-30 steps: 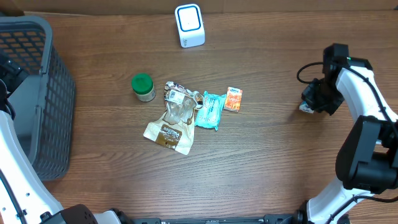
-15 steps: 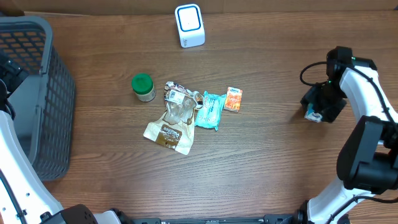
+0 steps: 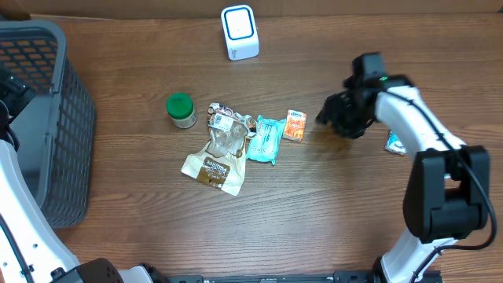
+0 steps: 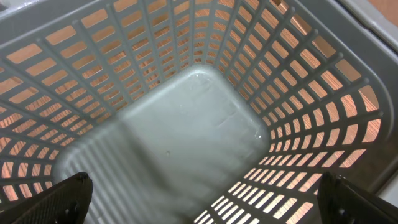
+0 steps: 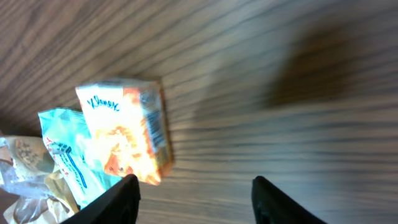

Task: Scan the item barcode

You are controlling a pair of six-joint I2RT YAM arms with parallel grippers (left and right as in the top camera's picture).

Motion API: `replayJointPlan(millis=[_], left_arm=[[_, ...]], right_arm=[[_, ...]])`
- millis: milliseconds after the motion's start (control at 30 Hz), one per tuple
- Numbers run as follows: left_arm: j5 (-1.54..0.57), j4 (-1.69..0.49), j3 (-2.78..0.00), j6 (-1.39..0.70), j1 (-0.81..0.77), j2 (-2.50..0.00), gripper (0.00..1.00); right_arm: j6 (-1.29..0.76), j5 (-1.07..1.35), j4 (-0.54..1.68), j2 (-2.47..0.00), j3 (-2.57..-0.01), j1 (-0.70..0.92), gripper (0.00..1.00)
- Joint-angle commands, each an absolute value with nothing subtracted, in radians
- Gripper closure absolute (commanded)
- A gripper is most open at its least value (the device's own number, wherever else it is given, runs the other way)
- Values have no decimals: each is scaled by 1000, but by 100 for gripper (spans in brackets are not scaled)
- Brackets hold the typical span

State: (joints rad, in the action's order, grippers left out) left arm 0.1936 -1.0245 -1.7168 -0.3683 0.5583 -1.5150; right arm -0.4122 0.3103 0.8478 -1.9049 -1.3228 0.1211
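Approach to pick-up: my right claw [image 5: 196, 183], parted and empty, near the small orange cardboard carton [image 5: 127, 134].
Carton lies on the wooden counter [image 3: 354, 220] at my nine o'clock; next, I should straddle and grip it.

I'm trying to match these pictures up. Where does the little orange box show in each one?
Overhead: the orange box lies just right of the picture's middle, at the right end of the clutter.
Left wrist: not in it; only the inside of the basket shows.
Right wrist: the orange box lies left of centre, in the lower half.
Shared landmark: the teal packet at its left in both the overhead and the right wrist view.
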Motion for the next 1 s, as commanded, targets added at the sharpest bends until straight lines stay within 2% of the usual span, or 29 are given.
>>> replayJointPlan(millis=[0, 300, 767, 900, 967], left_arm=[[190, -1022, -1736, -389, 562, -1519, 1], [190, -1021, -1736, -389, 562, -1519, 0], [190, -1022, -1736, -389, 562, -1519, 0], [190, -1021, -1736, -389, 562, -1519, 0], [190, -1022, -1736, -389, 562, -1519, 0]], right_arm=[[-476, 387, 763, -1910, -1252, 163, 45], [-610, 370, 575, -1925, -1179, 235, 59], [-653, 323, 573, -1961, -1177, 263, 66], [-659, 284, 584, -1961, -1177, 263, 74], [-659, 281, 589, -1961, -1177, 263, 84]])
